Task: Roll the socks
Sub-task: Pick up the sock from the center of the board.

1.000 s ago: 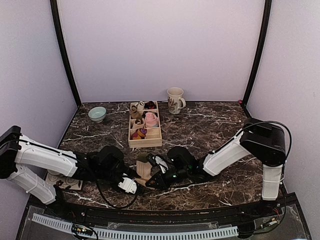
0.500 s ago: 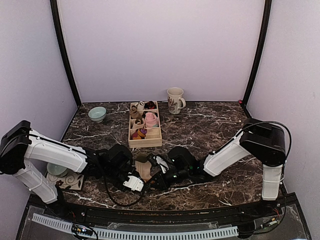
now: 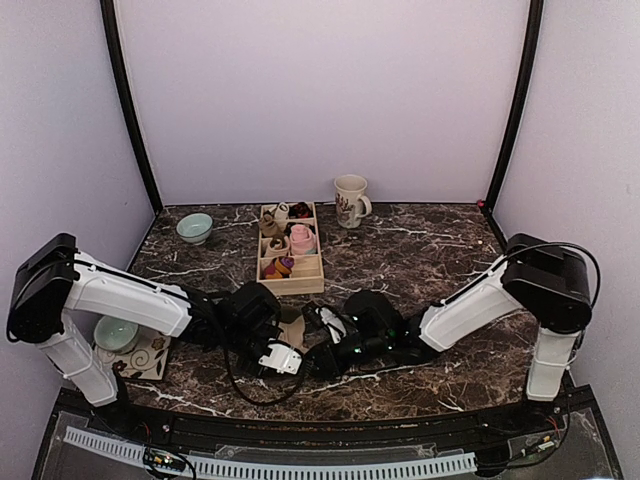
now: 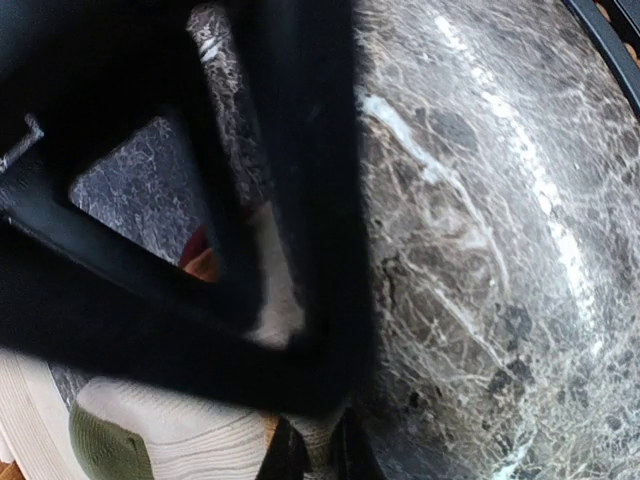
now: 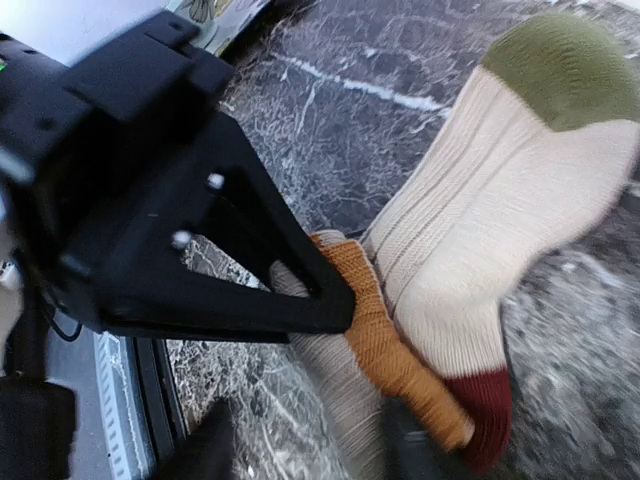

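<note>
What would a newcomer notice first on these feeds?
The left gripper and right gripper are crowded nose to nose at the table's near centre, over a cream sock with a green toe and orange and dark-red patches. Behind them stands a wooden divided box holding small bundles.

Counter (image 3: 430,250): carrying everything.
Tray (image 3: 290,288): sitting mid-counter, toward the back.
Mug (image 3: 350,200): standing behind the tray, to its right.
Back bowl (image 3: 194,227): sitting left of the tray.
Near bowl (image 3: 115,333): resting on a mat (image 3: 145,365), near left corner.
Socks (image 5: 500,220): lying before the tray.
</note>
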Available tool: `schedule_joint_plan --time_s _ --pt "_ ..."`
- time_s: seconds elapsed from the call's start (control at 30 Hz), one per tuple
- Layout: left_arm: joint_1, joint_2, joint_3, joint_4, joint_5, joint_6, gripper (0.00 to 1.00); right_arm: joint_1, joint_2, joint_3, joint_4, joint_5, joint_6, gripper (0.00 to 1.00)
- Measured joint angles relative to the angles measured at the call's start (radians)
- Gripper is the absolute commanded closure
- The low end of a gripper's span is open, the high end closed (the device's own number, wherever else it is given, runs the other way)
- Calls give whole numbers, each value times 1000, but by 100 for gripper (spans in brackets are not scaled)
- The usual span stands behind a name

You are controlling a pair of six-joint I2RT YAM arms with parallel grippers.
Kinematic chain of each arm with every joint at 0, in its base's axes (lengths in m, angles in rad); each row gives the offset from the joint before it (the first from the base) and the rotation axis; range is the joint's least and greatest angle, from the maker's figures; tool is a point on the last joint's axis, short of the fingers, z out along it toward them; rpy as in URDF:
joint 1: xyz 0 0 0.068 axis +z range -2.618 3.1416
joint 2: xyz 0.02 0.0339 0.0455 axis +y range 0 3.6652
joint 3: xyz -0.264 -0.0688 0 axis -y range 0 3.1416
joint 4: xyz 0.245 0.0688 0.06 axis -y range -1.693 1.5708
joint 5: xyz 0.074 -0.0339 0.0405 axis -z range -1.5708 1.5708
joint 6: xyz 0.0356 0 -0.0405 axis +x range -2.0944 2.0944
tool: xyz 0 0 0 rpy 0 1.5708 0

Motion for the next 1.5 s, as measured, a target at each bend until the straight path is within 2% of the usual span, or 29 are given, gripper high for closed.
schedule_joint_plan --time_s 0.03,0.13,0.33,0.4,0.47,0.57,0.63,0.77,0.97,1.07,1.27,1.5 --pt "2 7 9 -4 9 -6 100 2 -31 -11 -17 20 -1 1" --pt "11 34 54 -52 33 -32 100 -16 -104 -55 -93 118 -13 0" --pt "86 120 188 -192 154 -119 100 -53 -238 -109 -296 430 -7 1" --pt "103 129 200 -209 192 -142 100 -49 -302 -146 -389 585 28 14" --pt "111 132 203 -221 219 -154 100 -41 -381 -203 -483 714 60 2" --pt "122 142 218 -243 252 -165 100 -42 -583 -336 -549 866 124 1" --pt "134 154 233 -263 279 -175 100 -58 -761 -448 -489 923 140 1" --pt "162 196 277 -312 348 -198 100 -79 -921 -568 -300 895 32 1" --pt "190 263 345 -379 446 -211 100 -60 -925 -559 -136 676 -237 10" --pt "203 294 375 -414 496 -210 100 -33 -832 -510 -113 541 -369 15" --pt "221 307 376 -459 566 -181 100 59 -610 -416 -57 386 -543 24" --pt "225 307 351 -486 615 -140 100 131 -373 -281 26 339 -705 27"
